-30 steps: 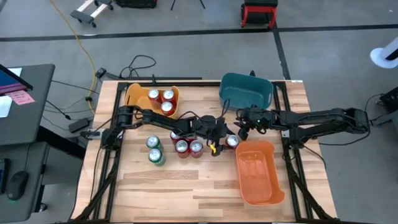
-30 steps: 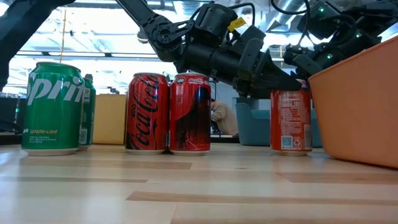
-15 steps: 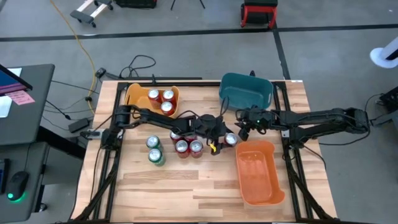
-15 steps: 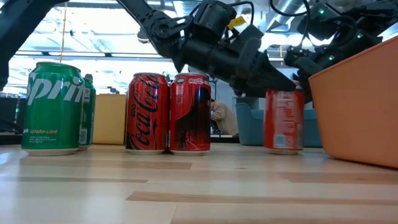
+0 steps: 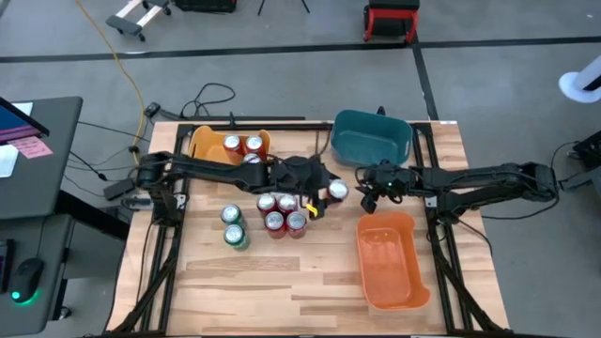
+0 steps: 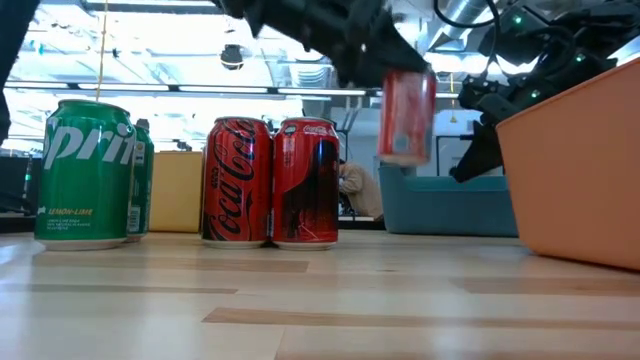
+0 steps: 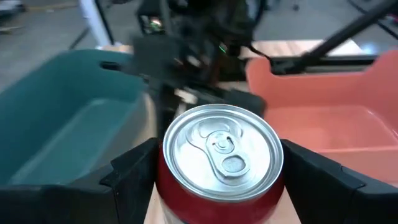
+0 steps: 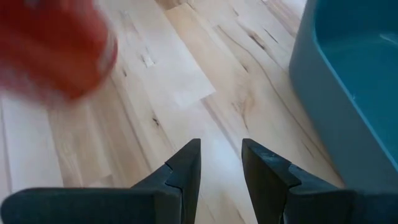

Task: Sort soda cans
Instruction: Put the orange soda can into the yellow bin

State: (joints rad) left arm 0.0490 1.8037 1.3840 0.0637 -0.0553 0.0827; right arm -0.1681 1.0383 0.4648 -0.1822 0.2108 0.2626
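Note:
My left gripper [image 5: 326, 195] is shut on a red soda can [image 5: 337, 191], which hangs in the air near the table's middle, between the teal bin and the orange bin. In the low view this can [image 6: 406, 115] is blurred, well above the table. Several red cans [image 5: 280, 212] stand on their bases in a cluster left of it, and two green cans [image 5: 233, 226] stand further left. Three red cans [image 5: 244, 150] sit in the yellow bin [image 5: 199, 145]. My right gripper [image 8: 221, 163] hovers just right of the held can, open by a narrow gap, over bare wood. My left gripper pinches the red can between its two fingers, one finger [image 7: 134, 171] on each side of the can's body just under the silver top [image 7: 222, 148]. The arm reaches it from the table's left. The can stays upright and lifted clear of the table.
The teal bin [image 5: 372, 137] sits at the far edge and the orange bin [image 5: 389, 260] at the near right; in the low view the orange wall [image 6: 570, 160] fills the right. Bare wood lies along the near edge.
My left gripper has lifted the red can off the table beside the orange bin and carried it up, toward the far edge and slightly left. The can stood on the table a second ago and now hangs clear. The right arm has kept still.

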